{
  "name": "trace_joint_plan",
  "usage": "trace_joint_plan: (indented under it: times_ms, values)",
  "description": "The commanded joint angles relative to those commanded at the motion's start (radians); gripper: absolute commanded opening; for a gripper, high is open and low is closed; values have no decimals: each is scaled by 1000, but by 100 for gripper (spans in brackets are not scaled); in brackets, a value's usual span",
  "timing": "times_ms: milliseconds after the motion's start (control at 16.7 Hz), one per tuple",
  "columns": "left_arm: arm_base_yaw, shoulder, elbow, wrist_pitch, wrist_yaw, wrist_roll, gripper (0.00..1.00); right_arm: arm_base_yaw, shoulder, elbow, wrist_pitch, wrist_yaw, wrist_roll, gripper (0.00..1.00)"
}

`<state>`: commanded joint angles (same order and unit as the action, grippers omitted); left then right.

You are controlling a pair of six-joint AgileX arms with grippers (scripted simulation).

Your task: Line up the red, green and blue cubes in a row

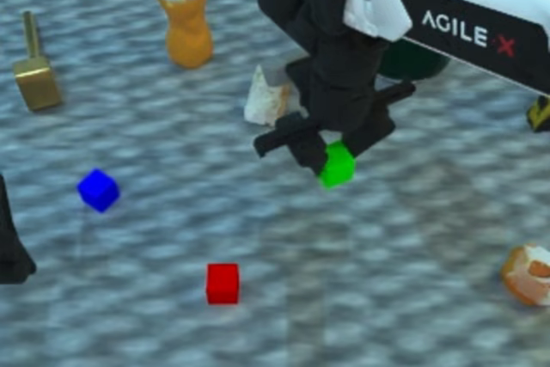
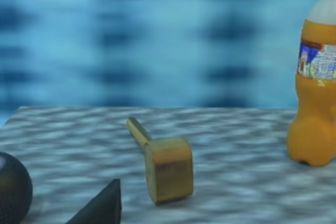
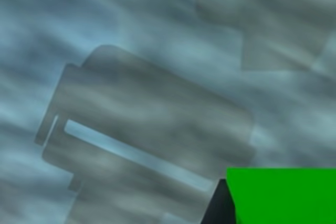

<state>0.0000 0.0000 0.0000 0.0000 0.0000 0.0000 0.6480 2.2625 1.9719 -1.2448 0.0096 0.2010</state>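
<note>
The green cube [image 1: 338,164] sits clamped in the right hand [image 1: 331,159], lifted above the middle of the desk [image 1: 387,247]. The red cube [image 1: 223,284] lies near the front edge and the blue cube [image 1: 98,190] well apart toward the left. The left hand [image 1: 10,255] rests at the left edge; whether it is apart or together, I cannot tell.

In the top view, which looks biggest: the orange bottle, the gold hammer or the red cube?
1. Orange bottle, though its top is cut off by the picture edge.
2. Gold hammer.
3. Red cube.
</note>
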Motion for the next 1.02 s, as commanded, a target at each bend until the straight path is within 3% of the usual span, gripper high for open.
trace_joint_plan:
  times_ms: [360,540,1020]
  values:
    - [0,0,0,0,0,0,100,131,-150,-221,51,11,448,0]
    - [0,0,0,0,0,0,100,180,-216,-305,77,16,597,0]
    - [0,0,0,0,0,0,100,196,-242,-341,91,18,650,0]
